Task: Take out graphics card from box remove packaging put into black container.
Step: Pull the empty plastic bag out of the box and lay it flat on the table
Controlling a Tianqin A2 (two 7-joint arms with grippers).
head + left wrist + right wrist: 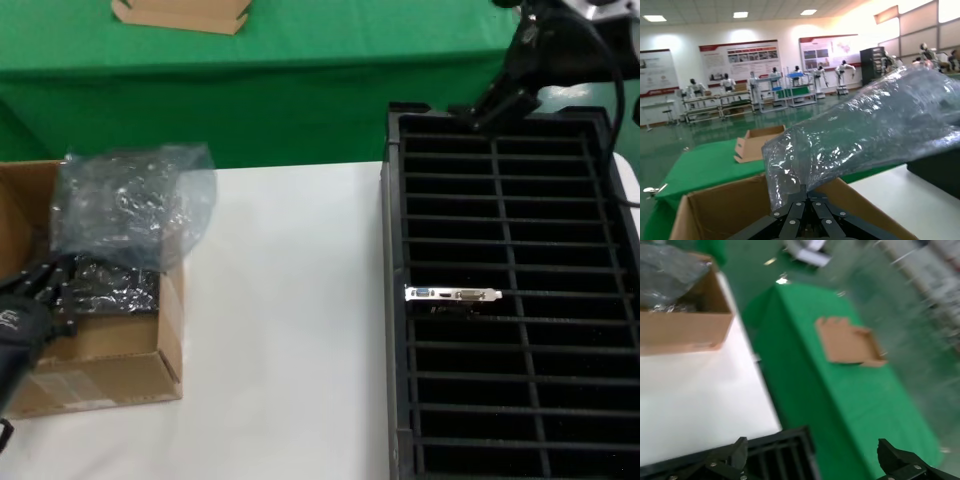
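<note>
Only in the head view is the graphics card (452, 295) seen: it is stood in a slot of the black container (512, 300), in its left column about halfway along, with the silver bracket turned upward and a blue port and a white port shown on it. The left gripper (45, 285) is placed at the box (95, 340), far left of the container, and its fingers (802, 212) are closed on the crinkly packaging (130, 205), which is held above the box. In the right wrist view the right gripper (812, 460) is found over the container's far edge, fingers spread wide, nothing held.
</note>
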